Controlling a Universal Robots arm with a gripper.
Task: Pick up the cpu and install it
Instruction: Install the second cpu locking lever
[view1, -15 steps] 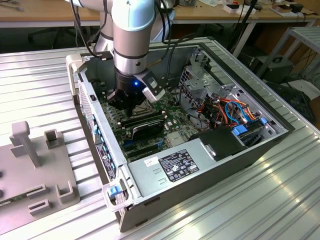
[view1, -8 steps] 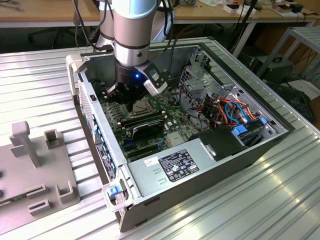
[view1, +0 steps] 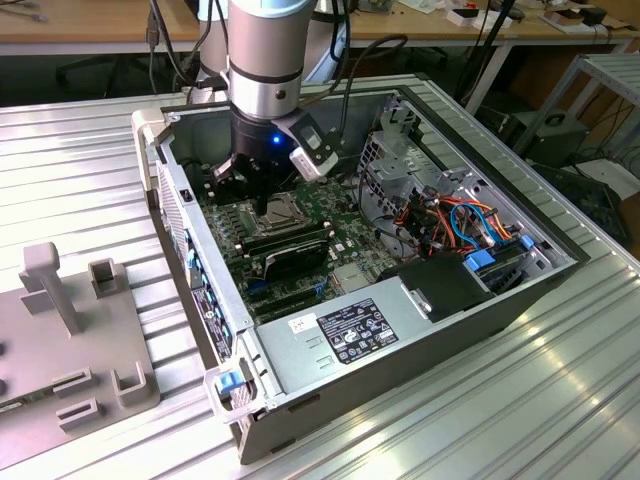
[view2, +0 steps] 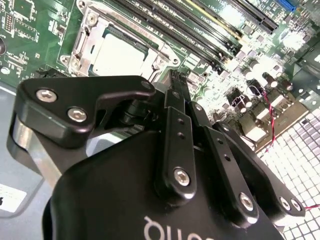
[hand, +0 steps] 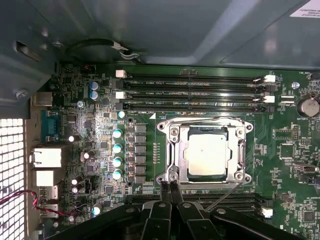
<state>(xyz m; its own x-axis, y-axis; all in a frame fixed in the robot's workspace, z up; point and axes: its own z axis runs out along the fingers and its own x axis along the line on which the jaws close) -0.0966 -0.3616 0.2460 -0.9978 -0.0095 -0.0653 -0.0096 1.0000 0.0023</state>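
Over the case: my arm (view1: 265, 60) hangs straight down into the open computer case (view1: 400, 300), which lies on its side on a ribbed metal table (view1: 560, 400).
Case: one, lid off, with a single grey power supply box (view1: 350, 335) along the near wall and a tangle of orange and blue cables (view1: 465, 225) toward the exterior view's right.
Motherboard: one green board (hand: 100, 165) across the case floor, and I'm right above it.
Memory slots: I count four long black slots (hand: 192, 92) in a row just beyond the socket in the first wrist view, with more slots (hand: 235, 202) on the socket's other side, partly behind my fingers.
Socket: one square metal frame (hand: 172, 150) with screws at its corners.
Cpu: one, and there it is, the cpu (hand: 207, 156), silver-grey top up, lying flat inside the socket frame; the second wrist view shows it too (view2: 117, 55).
Claw: my gripper (hand: 170, 187) is clenched, both fingertips (hand: 175, 189) pressed together with nothing between them, sitting just beside the socket's edge and off the cpu.
Capacitors: four teal-topped cans (hand: 117, 154) in a column beside the socket.
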